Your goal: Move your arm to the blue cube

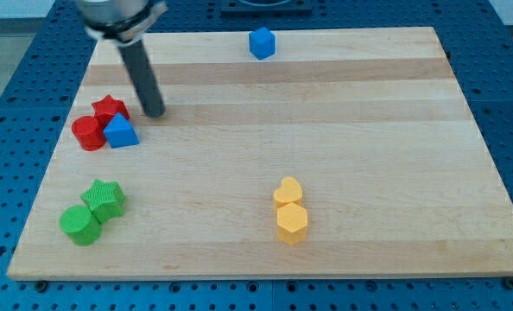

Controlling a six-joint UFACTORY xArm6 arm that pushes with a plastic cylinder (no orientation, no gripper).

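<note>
The blue cube (262, 42) sits near the view's top edge of the wooden board (343, 147), a little right of centre. My tip (155, 112) is at the view's upper left, far to the left of and below the blue cube. It stands just right of the red star (110, 108) and above the blue triangular block (120, 131), apart from both.
A red cylinder (88, 133) touches the blue triangular block at the left. A green star (104, 199) and a green cylinder (80, 224) lie at the lower left. A yellow heart (288, 191) and a yellow hexagon (292, 223) lie at the lower middle.
</note>
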